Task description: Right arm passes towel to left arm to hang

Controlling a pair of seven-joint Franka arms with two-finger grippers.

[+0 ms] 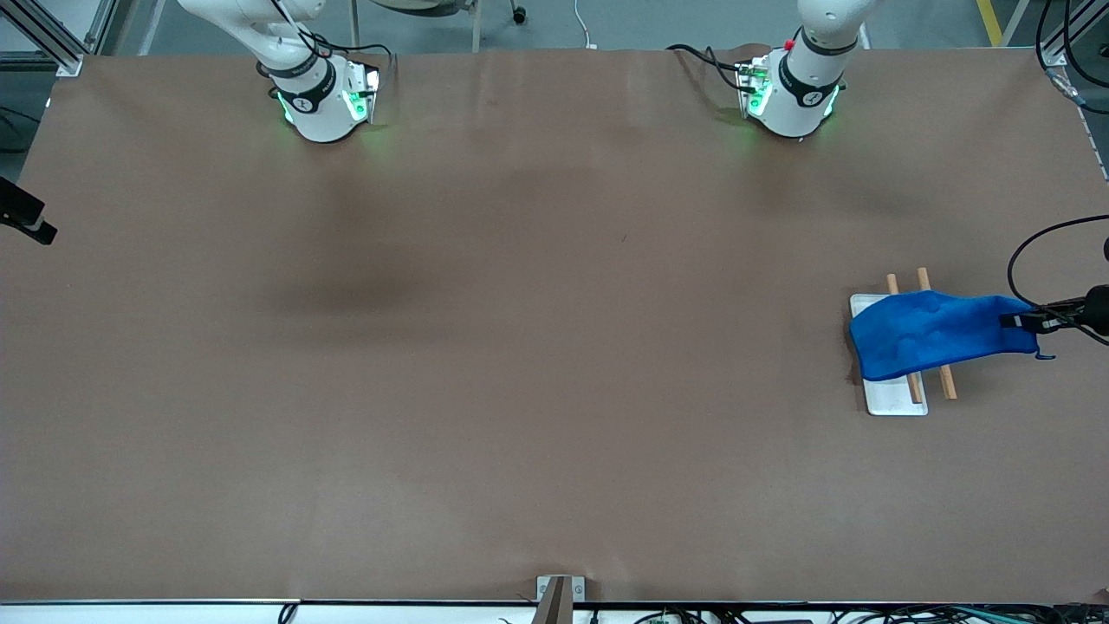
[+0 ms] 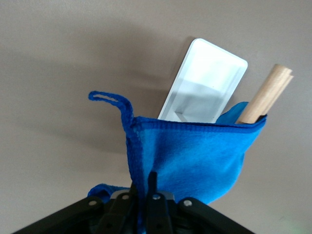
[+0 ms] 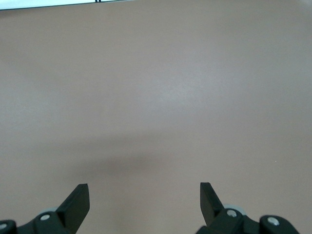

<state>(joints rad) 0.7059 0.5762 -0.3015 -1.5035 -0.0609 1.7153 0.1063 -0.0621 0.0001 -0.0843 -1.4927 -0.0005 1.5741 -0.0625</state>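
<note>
The bright blue towel (image 1: 927, 334) lies draped over two wooden rods (image 1: 946, 380) that stand on a white base (image 1: 897, 397) at the left arm's end of the table. My left gripper (image 1: 1021, 321) reaches in from the edge of the front view and is shut on the towel's edge, beside its corner loop (image 1: 1046, 355). In the left wrist view the towel (image 2: 195, 156) hangs from my closed left gripper (image 2: 141, 195), with the loop (image 2: 109, 100), the white base (image 2: 204, 83) and a rod (image 2: 265, 95) past it. My right gripper (image 3: 145, 200) is open and empty over bare table; the front view shows only part of it.
The brown table top (image 1: 520, 347) spans the view. The two arm bases (image 1: 321, 104) (image 1: 793, 95) stand along the table's edge farthest from the front camera. Part of my right gripper juts in at the right arm's end. A small bracket (image 1: 559, 594) sits at the edge nearest the camera.
</note>
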